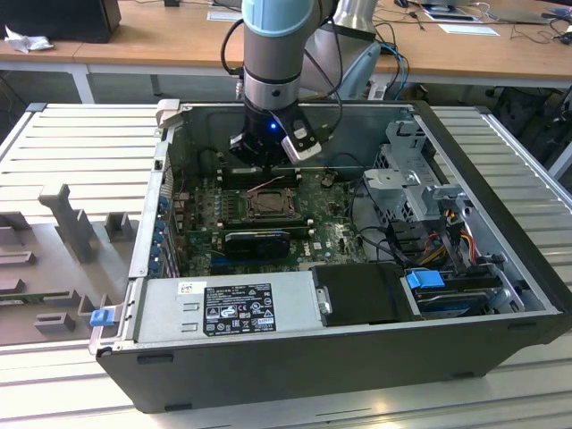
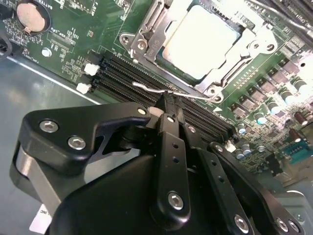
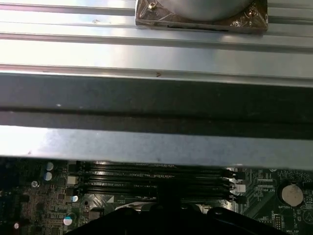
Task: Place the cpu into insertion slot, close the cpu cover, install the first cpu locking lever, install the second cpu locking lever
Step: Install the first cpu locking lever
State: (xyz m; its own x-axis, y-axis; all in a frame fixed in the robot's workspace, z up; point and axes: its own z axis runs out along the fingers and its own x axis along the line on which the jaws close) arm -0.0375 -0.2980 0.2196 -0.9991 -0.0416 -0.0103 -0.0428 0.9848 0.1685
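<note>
Locking lever, thin springy silver wire point(image 2: 171, 91), lies beside the silvery frame cover point(image 2: 234, 54) over the pale square cpu point(image 2: 200, 39); black gripper point(image 2: 168, 108) fingers pinched narrow at its midspan.

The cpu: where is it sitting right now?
In the second wrist view the cpu lies in the insertion slot under the closed cpu cover, just beyond the gripper.

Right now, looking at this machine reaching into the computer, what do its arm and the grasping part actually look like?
The arm is a thick round tube, silvery grey with a pale blue band, and black cables loop beside it. A small blue light glows near the wrist. The end effector is matte black, built from flat jointed links held by silver screws, narrowing to slim fingers.
</note>
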